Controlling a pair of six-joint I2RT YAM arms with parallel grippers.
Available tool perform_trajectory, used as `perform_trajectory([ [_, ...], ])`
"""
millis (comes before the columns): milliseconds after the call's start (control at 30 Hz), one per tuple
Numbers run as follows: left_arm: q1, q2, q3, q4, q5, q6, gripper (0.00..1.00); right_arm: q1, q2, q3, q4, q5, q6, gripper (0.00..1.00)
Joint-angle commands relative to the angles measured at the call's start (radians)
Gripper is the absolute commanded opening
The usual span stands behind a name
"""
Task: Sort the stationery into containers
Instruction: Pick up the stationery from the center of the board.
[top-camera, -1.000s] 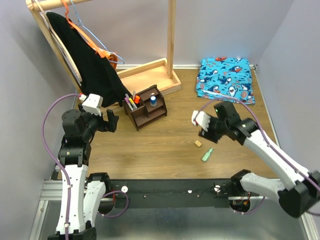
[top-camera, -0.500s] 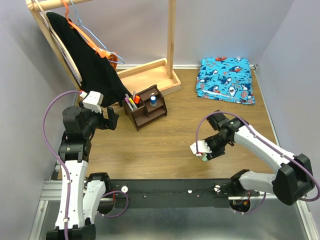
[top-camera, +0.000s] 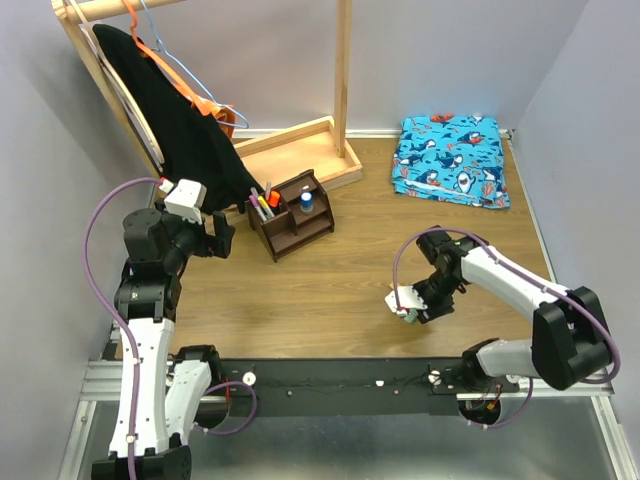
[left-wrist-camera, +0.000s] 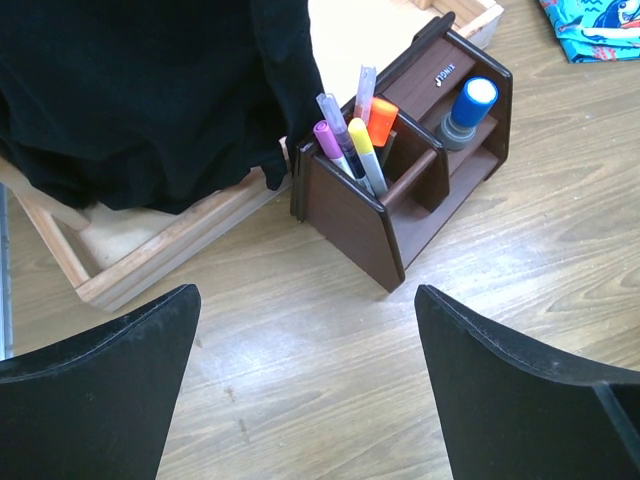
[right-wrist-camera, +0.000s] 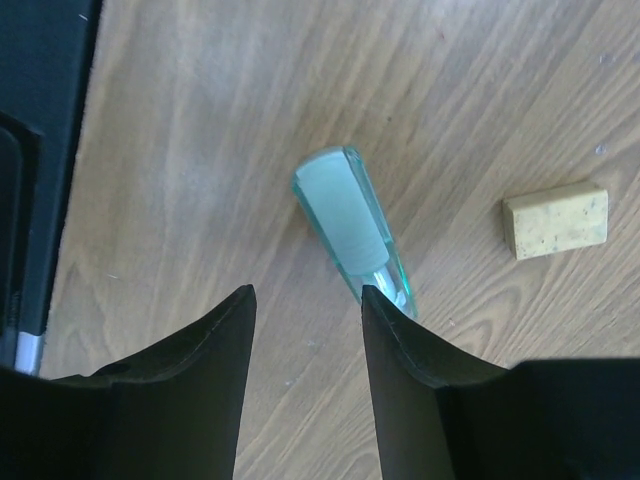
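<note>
The organiser (top-camera: 292, 215) stands back-left on your counter (top-camera: 300, 290), with pens (left-wrist-camera: 350, 150) in its corner slot and a blue-topped tube (left-wrist-camera: 465, 105) in another. Your left end effector (left-wrist-camera: 305, 295) faces it, wide and empty. Your right end effector (right-wrist-camera: 305, 295) is low near the front edge, half-wide and gripping nothing. The highlighter (right-wrist-camera: 345, 215) lies flat just ahead of it, with the eraser (right-wrist-camera: 555, 220) near but apart.

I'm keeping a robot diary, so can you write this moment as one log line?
left jaws: open, facing desk organiser | right jaws: open, over mint-green highlighter on table | tan eraser: loose beside it
</note>
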Motion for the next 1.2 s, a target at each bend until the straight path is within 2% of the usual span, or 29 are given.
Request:
perform_trajectory([
  [0, 0.01, 0.009, 0.037, -0.006, -0.012, 0.011, 0.98, -0.064, 0.05, 0.022, 0.048, 0.009, -0.062, 0.54],
  [533, 0.024, 0.018, 0.03, -0.006, -0.01, 0.006, 0.98, -0.092, 0.116, 0.038, 0.082, -0.028, -0.147, 0.54],
  [1033, 0.034, 0.017, 0.028, -0.009, -0.007, 0.002, 0.98, -0.092, 0.148, 0.007, 0.118, -0.032, -0.205, 0.49],
  [1133, 0.037, 0.012, 0.028, -0.014, -0.004, 0.0, 0.98, -0.093, 0.142, -0.02, 0.129, -0.038, -0.21, 0.45],
  [1167, 0.039, 0.012, 0.031, -0.016, -0.004, 0.0, 0.98, -0.092, 0.142, -0.026, 0.131, -0.037, -0.207, 0.41],
])
